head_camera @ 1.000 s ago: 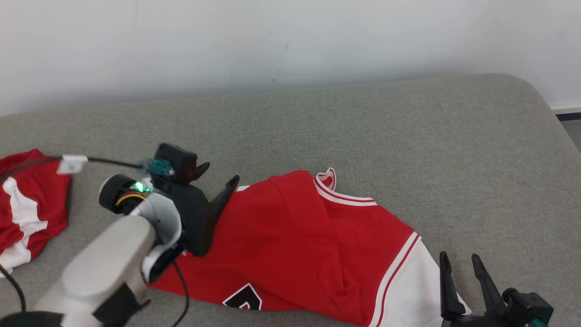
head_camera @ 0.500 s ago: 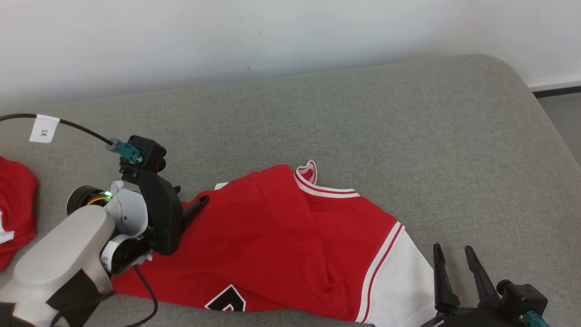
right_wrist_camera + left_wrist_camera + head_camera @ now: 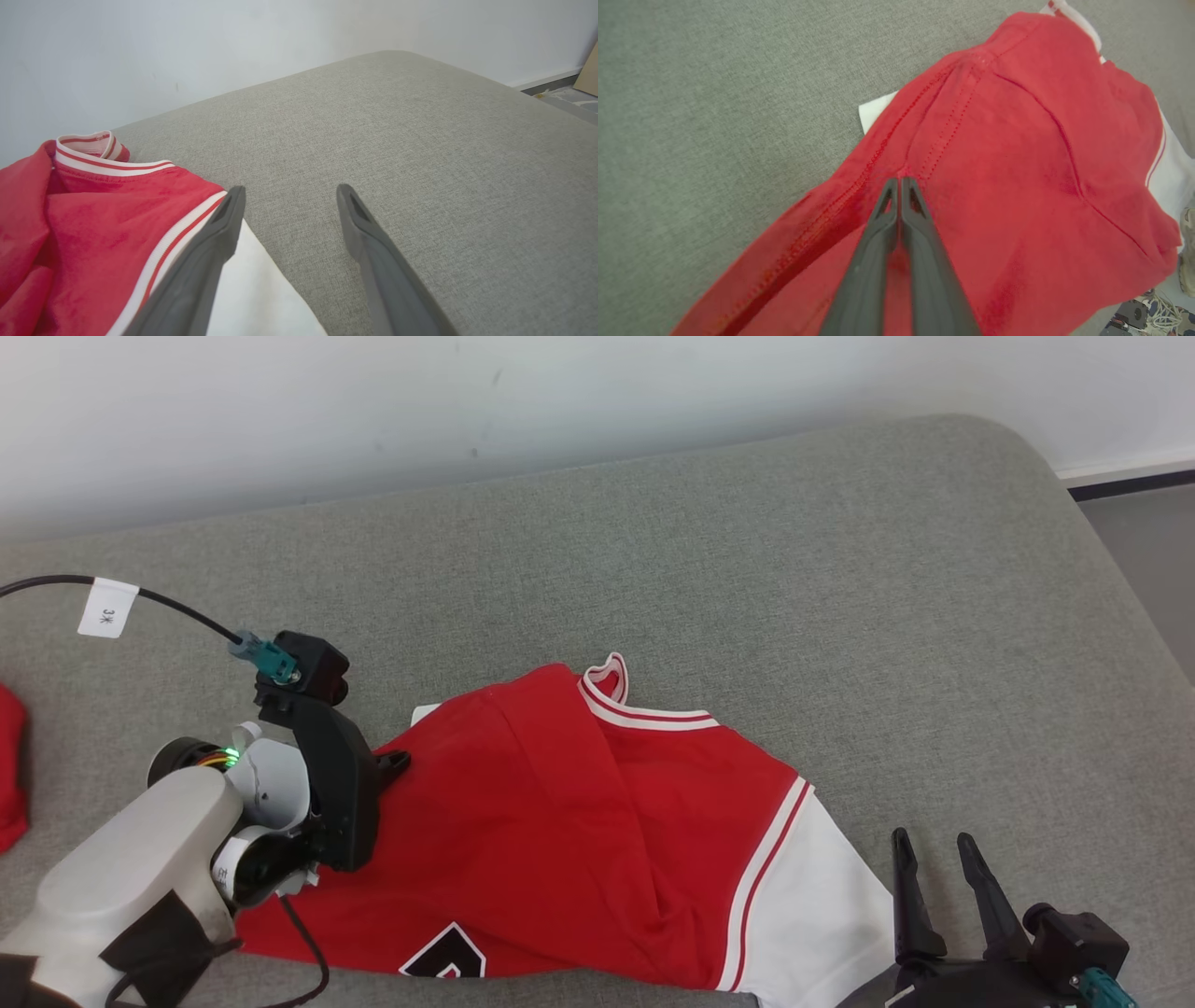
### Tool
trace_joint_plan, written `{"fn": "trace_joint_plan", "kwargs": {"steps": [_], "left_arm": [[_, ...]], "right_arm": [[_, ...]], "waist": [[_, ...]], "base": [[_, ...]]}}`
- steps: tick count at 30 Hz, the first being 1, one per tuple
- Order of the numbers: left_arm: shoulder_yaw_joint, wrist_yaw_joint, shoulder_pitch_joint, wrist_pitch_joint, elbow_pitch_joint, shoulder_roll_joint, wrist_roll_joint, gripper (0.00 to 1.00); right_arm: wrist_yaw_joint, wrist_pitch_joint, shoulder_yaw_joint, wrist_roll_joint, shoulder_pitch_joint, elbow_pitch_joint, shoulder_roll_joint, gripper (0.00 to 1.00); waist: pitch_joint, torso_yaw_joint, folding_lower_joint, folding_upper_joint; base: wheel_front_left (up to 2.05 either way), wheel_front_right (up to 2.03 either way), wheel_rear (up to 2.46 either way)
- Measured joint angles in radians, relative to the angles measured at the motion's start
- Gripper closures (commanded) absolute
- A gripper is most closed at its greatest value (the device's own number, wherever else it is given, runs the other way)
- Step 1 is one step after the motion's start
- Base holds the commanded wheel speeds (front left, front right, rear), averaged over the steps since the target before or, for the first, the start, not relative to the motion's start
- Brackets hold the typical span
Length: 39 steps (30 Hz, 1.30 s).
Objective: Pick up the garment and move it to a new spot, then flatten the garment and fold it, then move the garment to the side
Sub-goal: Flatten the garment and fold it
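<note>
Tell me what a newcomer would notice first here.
The red jersey with white trim, sprawled rumpled across the grey cushion. The left end effector is pinched shut on its fabric near a seam, while the right end effector hangs open beside the white panel.

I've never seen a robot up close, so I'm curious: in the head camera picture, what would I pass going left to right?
In order: red cloth scrap at the edge → small white paper tag → left gripper → red-and-white sports jersey → right gripper with two dark fingers.
</note>
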Motion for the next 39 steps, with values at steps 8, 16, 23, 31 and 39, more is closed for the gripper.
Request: {"fn": "trace_joint_plan", "kwargs": {"steps": [8, 16, 23, 31, 39], "left_arm": [[0.006, 0.000, -0.042, -0.123, -0.020, 0.014, -0.005, 1.00], [0.077, 0.000, -0.091, -0.337, -0.107, 0.026, -0.003, 1.00], [0.132, 0.082, 0.123, -0.526, -0.360, 0.127, -0.019, 1.00], [0.207, 0.254, 0.480, -0.705, -0.612, 0.197, -0.078, 1.00], [0.309, 0.299, 0.749, -0.723, -0.642, 0.096, -0.072, 1.00]], "right_arm": [[0.000, 0.000, -0.017, -0.002, -0.001, -0.005, 0.000, 0.00], [0.000, 0.000, -0.028, -0.009, 0.012, -0.003, 0.001, 0.00], [0.000, 0.000, -0.034, -0.010, 0.044, 0.006, 0.000, 0.00], [0.000, 0.000, -0.043, -0.025, 0.050, 0.014, 0.000, 0.00], [0.000, 0.000, -0.050, -0.042, 0.057, 0.021, 0.001, 0.00]], "waist": [[-0.005, 0.016, 0.0001, 0.0000], [-0.030, 0.064, 0.0000, -0.0001], [-0.062, 0.135, 0.0000, -0.0002], [-0.078, 0.208, -0.0001, -0.0002], [-0.083, 0.251, -0.0001, -0.0002]], "base": [[0.00, 0.00, 0.00], [0.00, 0.00, 0.00], [0.00, 0.00, 0.00], [0.00, 0.00, 0.00], [0.00, 0.00, 0.00]]}}
